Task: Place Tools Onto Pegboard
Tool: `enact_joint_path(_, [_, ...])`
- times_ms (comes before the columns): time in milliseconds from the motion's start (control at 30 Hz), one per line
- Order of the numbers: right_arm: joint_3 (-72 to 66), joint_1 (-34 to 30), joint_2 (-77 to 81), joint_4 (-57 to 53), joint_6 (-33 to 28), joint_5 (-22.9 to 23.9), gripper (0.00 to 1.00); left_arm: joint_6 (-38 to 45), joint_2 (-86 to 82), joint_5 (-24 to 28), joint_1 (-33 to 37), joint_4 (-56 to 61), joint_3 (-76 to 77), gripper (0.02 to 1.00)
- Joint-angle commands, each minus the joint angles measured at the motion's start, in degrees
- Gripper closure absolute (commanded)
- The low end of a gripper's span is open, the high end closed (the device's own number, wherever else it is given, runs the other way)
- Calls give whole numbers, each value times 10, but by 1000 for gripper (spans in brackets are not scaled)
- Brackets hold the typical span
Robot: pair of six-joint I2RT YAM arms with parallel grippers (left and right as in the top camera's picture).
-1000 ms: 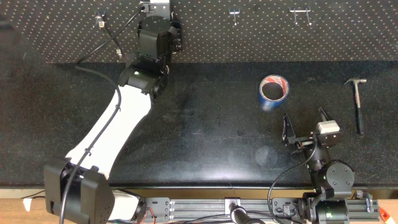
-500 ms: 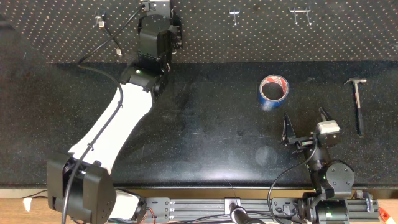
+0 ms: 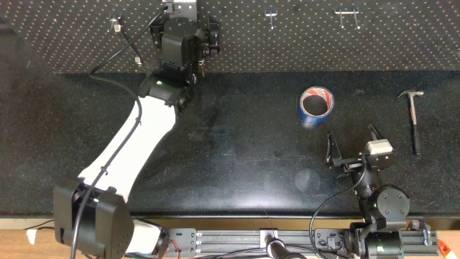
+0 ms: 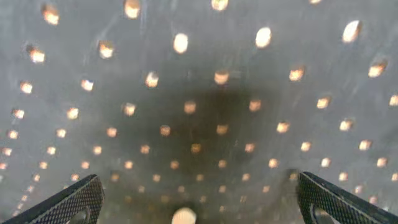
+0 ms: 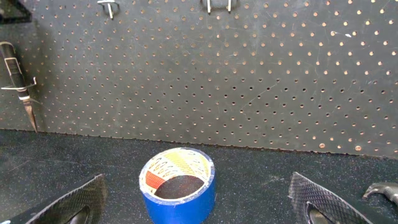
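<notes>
1. here, the left arm (image 3: pixel 136 137) rises from the lower left of the top view to the pegboard (image 3: pixel 302 43), which runs along the upper edge of the frame.
2. the left gripper (image 4: pixel 199 198) faces the pegboard's holes from very close. its jaws stand wide apart and hold nothing.
3. the right gripper (image 3: pixel 352 144) sits in the lower right part of the top view over the black worktop (image 3: pixel 237 158). its jaws are also spread wide and hold nothing.
4. the roll of blue tape (image 3: pixel 316 106) stands on the worktop right of centre, above the right gripper in the frame and apart from it. in the right wrist view it stands ahead of that gripper's fingers (image 5: pixel 68 205), with the pegboard behind it.
5. the hammer (image 3: pixel 413 122) lies flat on the worktop near the right edge of the top view. its head is toward the pegboard and its handle points down the frame, well apart from the tape.
6. a metal hook (image 3: pixel 271 16) and a second, wider hook (image 3: pixel 347 16) stick out of the pegboard in the upper right of the top view.
7. a dark-handled tool (image 5: pixel 18 74) with a thin metal tip hangs on the pegboard, tip downward, well to the side of the tape. what kind of tool it is cannot be told.
</notes>
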Motion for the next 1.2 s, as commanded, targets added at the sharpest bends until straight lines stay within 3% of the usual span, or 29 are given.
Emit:
enact_joint_path(33, [-1, 4, -4, -3, -6, 1, 42, 3, -62, -3, 4, -33, 11, 23])
enact_joint_path(267, [-1, 4, -4, -3, -6, 1, 42, -3, -166, 8, 4, -151, 7, 23])
enact_joint_path(533, [-1, 4, -4, -3, -6, 1, 42, -40, -345, 56, 17, -149, -156, 23])
enact_joint_path(667, [-1, 4, -4, -3, -6, 1, 42, -66, -479, 107, 74, -94, -309, 23])
enact_joint_path(900, [-1, 4, -4, -3, -6, 1, 42, -94, -686, 113, 110, 33, -531, 23])
enact_joint_path(1200, [-1, 4, -4, -3, -6, 1, 42, -94, -837, 116, 122, 146, -666, 23])
